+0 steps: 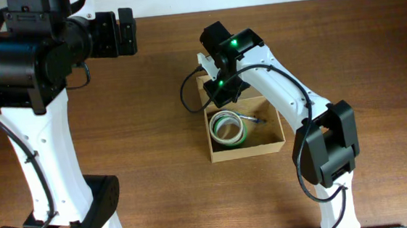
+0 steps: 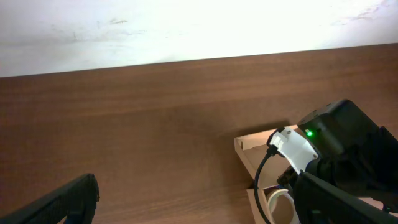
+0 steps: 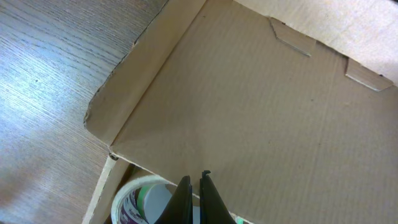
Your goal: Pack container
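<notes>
Half over the container [image 1: 246, 151], right gripper [image 3: 194, 183] tilts down, fingers [image 3: 183, 199] pressed together; left gripper [image 1: 118, 33] (far-left) spread.

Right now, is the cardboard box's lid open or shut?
Open. The overhead view looks into the cardboard box, tape roll inside; its flap lid is raised at the far edge.

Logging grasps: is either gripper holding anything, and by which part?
Nothing is held. The right gripper is shut empty at the tan cardboard box's flap lid; the left gripper is open and empty.
</notes>
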### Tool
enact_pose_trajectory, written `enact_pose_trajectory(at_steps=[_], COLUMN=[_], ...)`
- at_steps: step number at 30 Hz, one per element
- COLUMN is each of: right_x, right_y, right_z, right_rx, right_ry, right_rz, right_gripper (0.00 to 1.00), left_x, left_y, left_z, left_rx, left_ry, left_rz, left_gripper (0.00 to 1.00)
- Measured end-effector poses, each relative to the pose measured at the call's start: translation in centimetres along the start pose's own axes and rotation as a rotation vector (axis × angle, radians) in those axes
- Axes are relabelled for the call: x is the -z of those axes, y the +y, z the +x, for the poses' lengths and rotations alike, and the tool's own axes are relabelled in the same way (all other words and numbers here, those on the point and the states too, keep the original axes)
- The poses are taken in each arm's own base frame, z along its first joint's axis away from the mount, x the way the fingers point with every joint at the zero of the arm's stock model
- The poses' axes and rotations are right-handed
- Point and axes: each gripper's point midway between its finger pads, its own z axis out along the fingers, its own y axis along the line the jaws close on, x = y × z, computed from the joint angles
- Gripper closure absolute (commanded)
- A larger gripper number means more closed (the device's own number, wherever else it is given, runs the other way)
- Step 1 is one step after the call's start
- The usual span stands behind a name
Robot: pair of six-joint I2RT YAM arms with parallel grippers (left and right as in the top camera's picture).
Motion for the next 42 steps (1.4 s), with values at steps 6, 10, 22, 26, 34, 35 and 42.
enact_pose_trajectory(at_steps=[6,10,22,26,34,35,42], right_x=[0.1,0.5,18.9,25.2,27.6,27.5,23.9], right_y=[0.0,0.1,0.0,-1.9,-11.1,-12.5,-20.3], right_z=[0.4,0.7,-2.1,1.1,3.5,4.1,9.0], right_rx=[-0.004,-0.009,-0.018,-0.108,-0.436,-0.475,-0.727], right_ry=[0.016,0.029,-0.344,-0.432,-0.475,-0.466,-0.295], right_rz=[0.000,0.000,0.152,0.245,0.318,0.325,0.330], right_gripper=[0.92,0.88,0.00,0.01,0.46,0.59,0.96], left_x=[0.0,0.0,-0.2,-2.3,-9.9,-11.1,-18.1], left_y=[0.0,0.0,0.4,0.6,0.7,0.8,0.7], left_z=[0.0,0.0,0.0,1.1,6.6,7.6,13.5], left_rx=[0.000,0.000,-0.024,-0.024,-0.006,-0.004,0.016], left_ry=[0.000,-0.001,0.004,0.074,0.334,0.365,0.500], left_rz=[0.000,0.000,-0.020,-0.026,-0.004,-0.001,0.036], left_gripper=[0.01,0.01,0.01,0.01,0.00,0.03,0.46])
